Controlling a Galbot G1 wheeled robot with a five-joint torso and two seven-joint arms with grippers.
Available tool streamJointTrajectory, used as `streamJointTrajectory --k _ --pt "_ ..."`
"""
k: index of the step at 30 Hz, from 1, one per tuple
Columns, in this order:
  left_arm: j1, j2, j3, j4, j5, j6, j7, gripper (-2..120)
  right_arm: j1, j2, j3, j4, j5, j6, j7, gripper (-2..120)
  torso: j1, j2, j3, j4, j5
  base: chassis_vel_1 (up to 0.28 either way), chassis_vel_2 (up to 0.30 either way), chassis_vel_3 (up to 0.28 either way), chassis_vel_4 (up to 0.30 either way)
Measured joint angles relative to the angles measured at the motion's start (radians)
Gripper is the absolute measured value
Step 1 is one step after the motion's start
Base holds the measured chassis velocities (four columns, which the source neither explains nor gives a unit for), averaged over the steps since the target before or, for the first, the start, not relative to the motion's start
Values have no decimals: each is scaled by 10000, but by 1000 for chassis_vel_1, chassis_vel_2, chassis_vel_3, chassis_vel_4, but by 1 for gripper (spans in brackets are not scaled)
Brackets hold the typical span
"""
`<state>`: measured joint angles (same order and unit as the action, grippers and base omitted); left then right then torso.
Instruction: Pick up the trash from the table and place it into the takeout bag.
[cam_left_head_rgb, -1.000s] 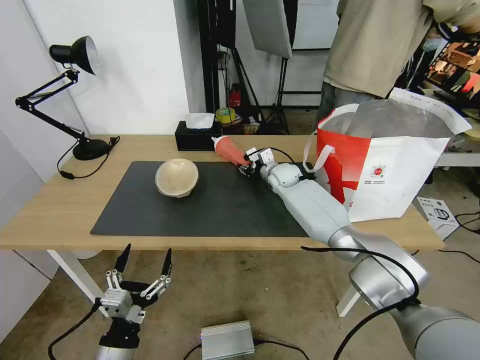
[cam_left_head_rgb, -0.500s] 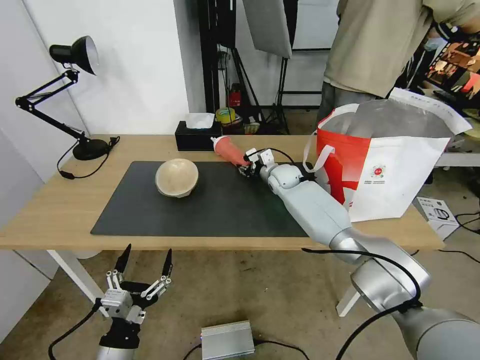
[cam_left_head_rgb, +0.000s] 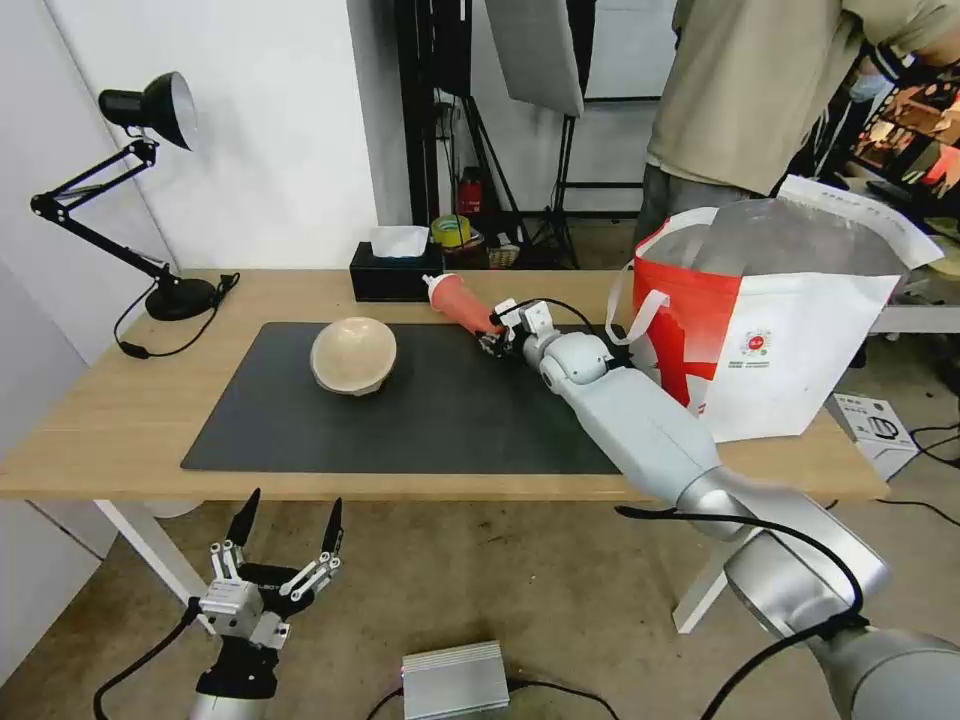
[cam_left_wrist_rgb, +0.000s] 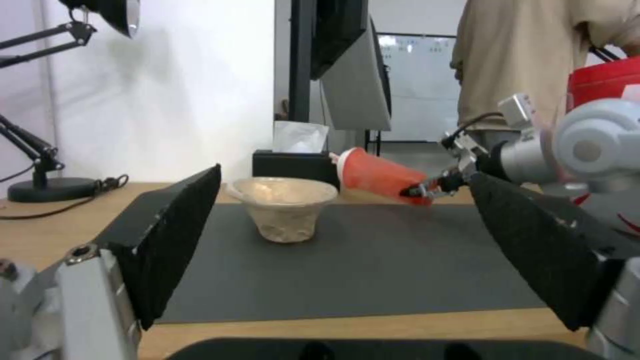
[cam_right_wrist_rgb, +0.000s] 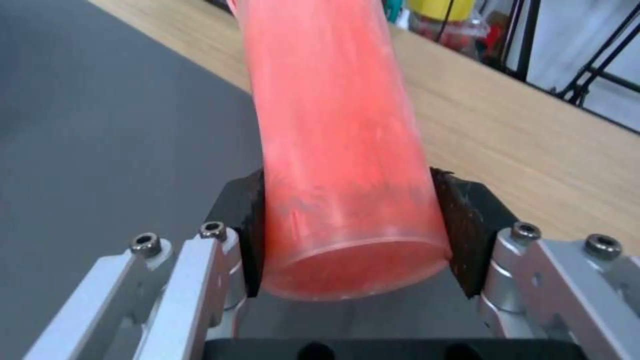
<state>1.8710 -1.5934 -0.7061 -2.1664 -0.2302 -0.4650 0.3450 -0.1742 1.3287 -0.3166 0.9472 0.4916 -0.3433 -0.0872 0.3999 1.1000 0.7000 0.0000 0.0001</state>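
Note:
My right gripper is shut on the base of the red cup, which is tilted with its white lid toward the far left, lifted off the dark mat. In the right wrist view the red cup sits squeezed between both black pads. The tan bowl rests upright on the mat's left part, also seen as the tan bowl in the left wrist view. The red-and-white takeout bag stands open on the table's right end. My left gripper is held open in front of the table's front edge.
A black tissue box sits behind the cup at the table's back edge. A black desk lamp stands at the far left with its cord on the wood. A person in a beige top stands behind the bag. A silver box lies on the floor.
The right arm has shifted slightly right and toward me with the red cup still held. The left arm has not moved.

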Motion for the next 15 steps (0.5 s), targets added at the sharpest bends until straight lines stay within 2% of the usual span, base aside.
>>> streamJointTrajectory --k 15 --pt "-90 6 13 16 5 -5 97 100 263 -1508 -860 2897 1286 -929 507 49 0 0 0 -1 1 0 0 0 0"
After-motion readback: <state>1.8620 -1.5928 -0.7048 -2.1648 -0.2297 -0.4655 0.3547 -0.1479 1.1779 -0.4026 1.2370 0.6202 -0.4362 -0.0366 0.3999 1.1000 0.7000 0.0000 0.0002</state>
